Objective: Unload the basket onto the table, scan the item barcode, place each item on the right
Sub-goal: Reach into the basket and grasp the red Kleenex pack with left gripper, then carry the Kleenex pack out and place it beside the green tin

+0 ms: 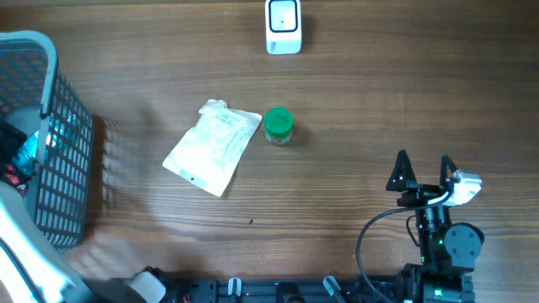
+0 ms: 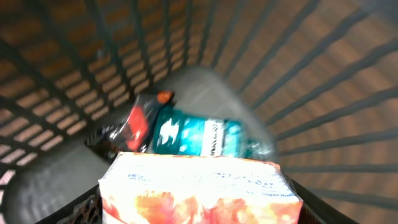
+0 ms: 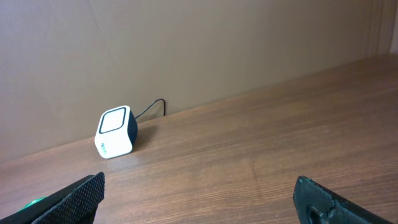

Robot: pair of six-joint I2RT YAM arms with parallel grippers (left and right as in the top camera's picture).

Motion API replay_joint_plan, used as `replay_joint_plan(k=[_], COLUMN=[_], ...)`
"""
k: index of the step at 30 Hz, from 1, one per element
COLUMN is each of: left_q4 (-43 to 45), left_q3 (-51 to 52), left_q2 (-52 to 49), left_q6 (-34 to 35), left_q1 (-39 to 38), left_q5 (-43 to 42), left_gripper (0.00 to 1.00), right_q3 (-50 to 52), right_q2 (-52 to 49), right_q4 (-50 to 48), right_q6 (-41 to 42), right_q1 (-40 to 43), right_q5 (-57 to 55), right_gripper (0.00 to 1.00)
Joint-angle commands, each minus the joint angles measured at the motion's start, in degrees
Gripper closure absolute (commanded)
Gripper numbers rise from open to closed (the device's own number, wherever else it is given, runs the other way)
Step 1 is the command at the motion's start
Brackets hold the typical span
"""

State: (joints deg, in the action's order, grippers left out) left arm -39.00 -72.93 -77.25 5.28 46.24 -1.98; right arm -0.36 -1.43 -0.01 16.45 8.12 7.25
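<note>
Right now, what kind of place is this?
Probably a pretend shop checkout: there is a barcode scanner, a basket of packaged goods, and a white pouch beside a green-lidded jar on the table.

White camera block (image 1: 466, 187) taken as reference; right gripper (image 1: 424, 167) just beside it, with two black fingers (image 1: 402, 173), each a pointed triangular blade, matte and grainy at the tips in the wrist view; black cable (image 1: 360, 244) curving in a loop away from the block toward the base; round black joint housing (image 1: 461, 244) on the base side of the block, small green light (image 1: 438, 244) alongside; left arm (image 1: 29, 248) well apart from the block, a smooth, pale grey-white link.
</note>
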Motion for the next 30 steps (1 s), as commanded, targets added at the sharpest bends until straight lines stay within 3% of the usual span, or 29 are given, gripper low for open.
replay_joint_plan(k=[1, 6, 8, 9, 14, 19, 23, 30], left_q4=[1.86, 7.34, 8.57, 7.76, 3.56, 0.17, 0.35, 1.51], left_q3=[-0.04, -0.04, -0.04, -0.04, -0.04, -0.04, -0.04, -0.04], left_q2=[10.03, 20.57, 22.23, 22.36, 18.21, 5.60, -7.63, -28.72], left_q6=[3.63, 10.29, 12.13, 12.02, 11.47, 11.50, 11.96, 14.75], left_q1=[0.15, -0.87, -5.55, -9.18, -30.36, -54.84, -66.79, -78.47], left_q5=[-10.43, -32.33, -40.74, -41.00, -31.58, -8.63, -0.68, 1.03], left_gripper=[0.28, 0.28, 0.28, 0.27, 0.26, 0.26, 0.26, 0.26], right_q3=[0.04, 0.04, 0.04, 0.04, 0.04, 0.04, 0.04, 0.04], right_q2=[0.13, 0.13, 0.13, 0.13, 0.13, 0.13, 0.11, 0.04], right_q4=[-0.35, -0.37, -0.37, -0.37, -0.35, -0.37, -0.35, -0.37], right_q6=[0.24, 0.22, 0.22, 0.22, 0.22, 0.24, 0.24, 0.22], right_q1=[0.04, 0.04, 0.04, 0.04, 0.04, 0.04, 0.04, 0.04], right_q5=[-0.39, -0.39, -0.39, -0.39, -0.39, -0.39, -0.39, -0.39], right_gripper=[0.00, 0.00, 0.00, 0.00, 0.00, 0.00, 0.00, 0.00])
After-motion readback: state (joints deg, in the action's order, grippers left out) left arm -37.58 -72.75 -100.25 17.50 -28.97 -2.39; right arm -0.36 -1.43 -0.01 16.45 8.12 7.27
